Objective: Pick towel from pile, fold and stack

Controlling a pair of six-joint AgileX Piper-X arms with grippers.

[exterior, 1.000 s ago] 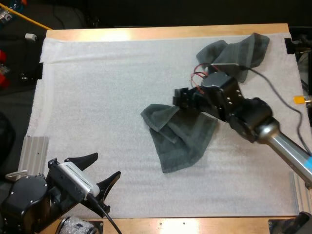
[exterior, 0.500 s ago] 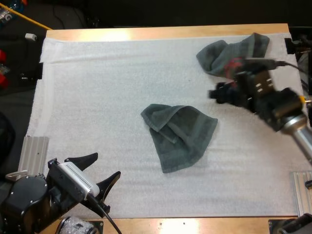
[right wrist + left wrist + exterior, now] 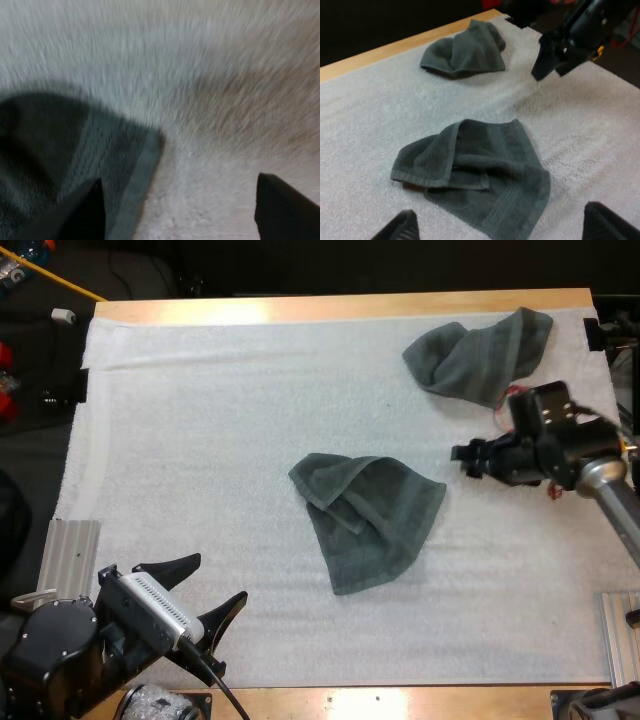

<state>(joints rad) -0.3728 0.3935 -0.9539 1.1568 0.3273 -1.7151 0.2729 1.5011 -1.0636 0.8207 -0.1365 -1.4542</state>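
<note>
while the right gripper [image 3: 463, 461] hangs open and empty, a crumpled towel [image 3: 370, 515] lies on the mat [image 3: 200, 440].
left gripper [image 3: 219, 578] likewise open, empty; second towel [image 3: 480, 355] at the far edge.

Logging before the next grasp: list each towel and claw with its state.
Centre towel: crumpled, lying loose on the white mat.
Far towel: crumpled, at the mat's far right corner.
Left claw: open, empty.
Right claw: open, empty, above the mat between the two towels.

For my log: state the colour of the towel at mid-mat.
The towel is dark grey-green, plain, with a ribbed border band; the left wrist view shows it best.
</note>
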